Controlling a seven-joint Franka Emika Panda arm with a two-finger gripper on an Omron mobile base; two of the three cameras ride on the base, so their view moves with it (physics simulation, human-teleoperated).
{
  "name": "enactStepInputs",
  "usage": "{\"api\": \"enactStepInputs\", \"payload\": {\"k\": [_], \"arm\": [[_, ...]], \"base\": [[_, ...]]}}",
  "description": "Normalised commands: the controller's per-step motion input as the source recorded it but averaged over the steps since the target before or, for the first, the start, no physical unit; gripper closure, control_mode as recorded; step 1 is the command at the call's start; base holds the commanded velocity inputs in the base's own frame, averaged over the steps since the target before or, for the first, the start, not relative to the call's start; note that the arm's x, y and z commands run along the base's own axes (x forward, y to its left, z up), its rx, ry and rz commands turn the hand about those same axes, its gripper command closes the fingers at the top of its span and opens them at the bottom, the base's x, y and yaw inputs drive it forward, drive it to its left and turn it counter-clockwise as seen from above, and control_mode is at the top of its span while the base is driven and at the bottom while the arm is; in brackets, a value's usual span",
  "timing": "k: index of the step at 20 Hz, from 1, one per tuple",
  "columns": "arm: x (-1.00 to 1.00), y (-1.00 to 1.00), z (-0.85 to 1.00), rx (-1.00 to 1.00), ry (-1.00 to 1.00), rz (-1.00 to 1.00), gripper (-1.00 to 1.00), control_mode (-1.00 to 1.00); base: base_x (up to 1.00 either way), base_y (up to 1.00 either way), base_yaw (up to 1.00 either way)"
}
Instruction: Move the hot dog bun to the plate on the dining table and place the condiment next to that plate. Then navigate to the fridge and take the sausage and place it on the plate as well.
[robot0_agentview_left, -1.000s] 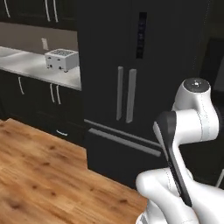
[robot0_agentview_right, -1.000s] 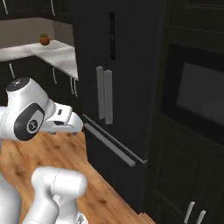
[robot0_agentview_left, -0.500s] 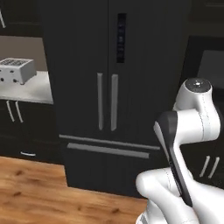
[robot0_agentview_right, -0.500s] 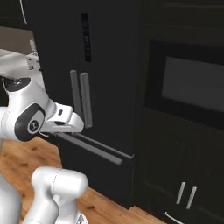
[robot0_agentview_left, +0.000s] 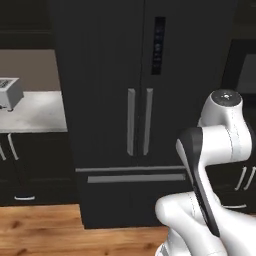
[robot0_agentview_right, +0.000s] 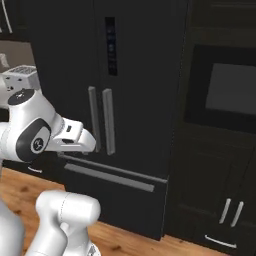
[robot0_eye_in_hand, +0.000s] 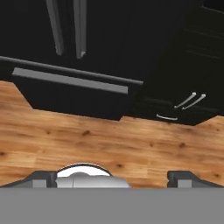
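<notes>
We record the fridge (robot0_agentview_left: 145, 100) as smooth black with a low satin sheen; its door handles (robot0_agentview_left: 138, 121) and drawer bar (robot0_agentview_left: 136, 178) look like matt grey brushed metal. The floor (robot0_eye_in_hand: 109, 140) is warm knotted wood planking, lightly polished. The counter (robot0_agentview_left: 32, 112) at left reads as pale smooth stone. The toaster (robot0_agentview_left: 9, 92) looks metallic. Cabinets (robot0_agentview_right: 220, 200) appear matt black with small glossy metal pulls.

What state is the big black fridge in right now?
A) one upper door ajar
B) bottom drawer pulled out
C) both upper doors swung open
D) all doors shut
D: the fridge shows its two upright grey handles side by side and the bottom drawer flush, with no pale interior visible.
</notes>
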Motion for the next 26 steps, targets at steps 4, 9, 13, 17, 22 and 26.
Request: {"api": "enactStepInputs", "payload": {"k": [4,9,13,17,22,26], "arm": [[0.00,0.00,0.00,0.00,0.00,0.00,-1.00,1.00],[0.00,0.00,0.00,0.00,0.00,0.00,-1.00,1.00],[0.00,0.00,0.00,0.00,0.00,0.00,-1.00,1.00],[0.00,0.00,0.00,0.00,0.00,0.00,-1.00,1.00],[0.00,0.00,0.00,0.00,0.00,0.00,-1.00,1.00],[0.00,0.00,0.00,0.00,0.00,0.00,-1.00,1.00]], "base": [[0.07,0.66,-0.33],[0.19,0.37,-0.34],[0.36,0.44,-0.34],[0.58,0.42,-0.31],[0.59,0.14,-0.08],[-0.05,0.04,0.00]]}}
